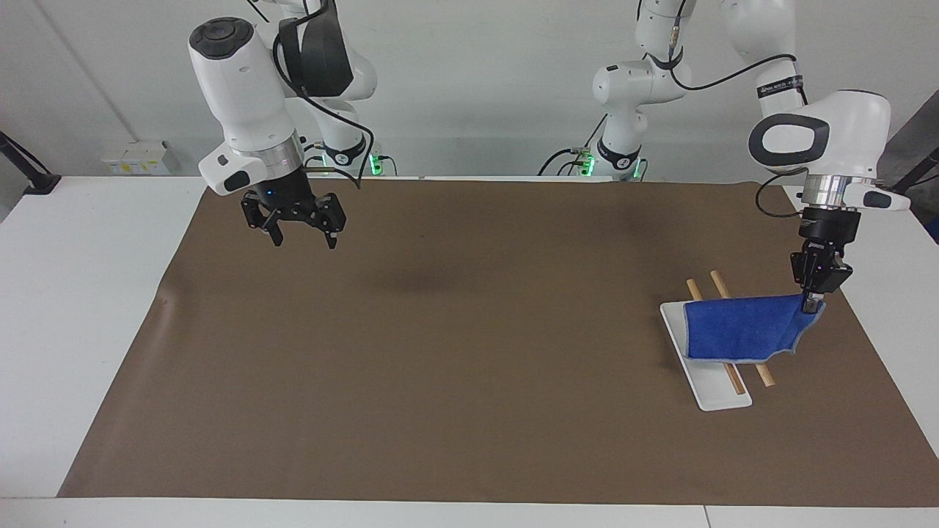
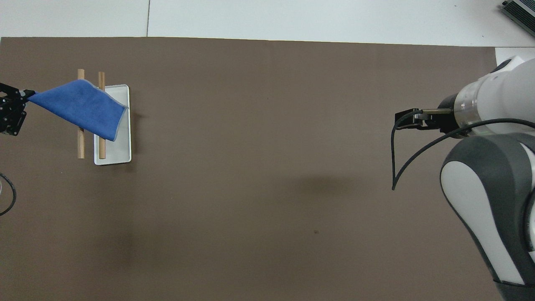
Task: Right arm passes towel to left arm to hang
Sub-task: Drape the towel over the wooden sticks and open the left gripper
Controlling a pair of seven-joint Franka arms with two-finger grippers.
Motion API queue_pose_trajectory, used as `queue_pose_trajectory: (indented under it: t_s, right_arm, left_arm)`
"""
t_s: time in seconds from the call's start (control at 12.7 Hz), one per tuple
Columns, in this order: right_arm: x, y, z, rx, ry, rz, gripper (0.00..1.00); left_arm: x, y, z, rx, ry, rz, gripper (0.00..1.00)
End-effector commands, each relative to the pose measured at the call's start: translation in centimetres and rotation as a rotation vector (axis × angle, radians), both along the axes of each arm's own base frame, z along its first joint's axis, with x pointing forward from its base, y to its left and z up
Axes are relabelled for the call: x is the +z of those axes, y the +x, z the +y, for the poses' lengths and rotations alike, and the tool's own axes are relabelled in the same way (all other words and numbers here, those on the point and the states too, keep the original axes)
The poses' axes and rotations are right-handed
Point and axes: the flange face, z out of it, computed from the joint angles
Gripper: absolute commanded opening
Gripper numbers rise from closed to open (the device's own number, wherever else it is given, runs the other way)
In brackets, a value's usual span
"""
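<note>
The blue towel [image 1: 737, 330] lies spread over the two wooden rods [image 1: 763, 375] of a small rack with a white base [image 1: 719, 396]. My left gripper [image 1: 810, 302] is shut on one corner of the towel, held just past the outer rod toward the left arm's end of the table. In the overhead view the towel [image 2: 81, 106] covers the middle of both rods [image 2: 80, 146], and the left gripper [image 2: 26, 95] shows at the frame's edge. My right gripper [image 1: 301, 236] is open and empty, raised over the mat at the right arm's end; it also shows in the overhead view [image 2: 407, 119].
A brown mat [image 1: 469, 352] covers most of the white table [image 1: 88, 293]. The right arm's loose black cable [image 2: 397, 163] hangs in a loop by its wrist.
</note>
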Motion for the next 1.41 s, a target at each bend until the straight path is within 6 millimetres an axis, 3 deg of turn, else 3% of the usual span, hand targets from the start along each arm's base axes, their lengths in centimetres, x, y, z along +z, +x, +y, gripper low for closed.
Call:
queue_pose_trajectory:
  t_s: [0.0,0.39,0.79,0.94,1.02,1.18,1.34]
  right_arm:
    - [0.4,-1.7,-1.3,0.036,-0.035,0.035,1.00]
    - [-1.2,-3.5,-4.9,0.013,-0.032,0.070,1.00]
    - [-0.7,-2.8,-6.1,0.002,-0.036,0.056,1.00]
    - [0.2,-2.0,-6.4,-0.002,-0.048,0.047,1.00]
    - [0.5,-2.0,-6.4,-0.004,-0.048,0.045,1.00]
    - [1.0,-2.2,-6.3,-0.003,-0.048,0.056,1.00]
    - [1.8,-2.3,-5.9,-0.005,-0.048,0.056,1.00]
  left_arm:
    - [-2.1,-0.2,-0.5,0.003,0.000,0.024,0.00]
    - [-5.2,-1.7,-0.5,-0.006,0.003,0.087,0.00]
    - [-7.6,-3.5,-0.6,0.000,0.002,0.135,0.00]
    - [-7.7,-3.6,-0.6,0.001,0.000,0.138,0.43]
    - [-7.7,-3.6,-0.6,0.001,0.000,0.138,0.60]
    - [-7.8,-3.6,-0.5,-0.003,0.005,0.138,0.72]
    - [-7.8,-3.7,0.1,-0.048,0.039,0.135,0.72]
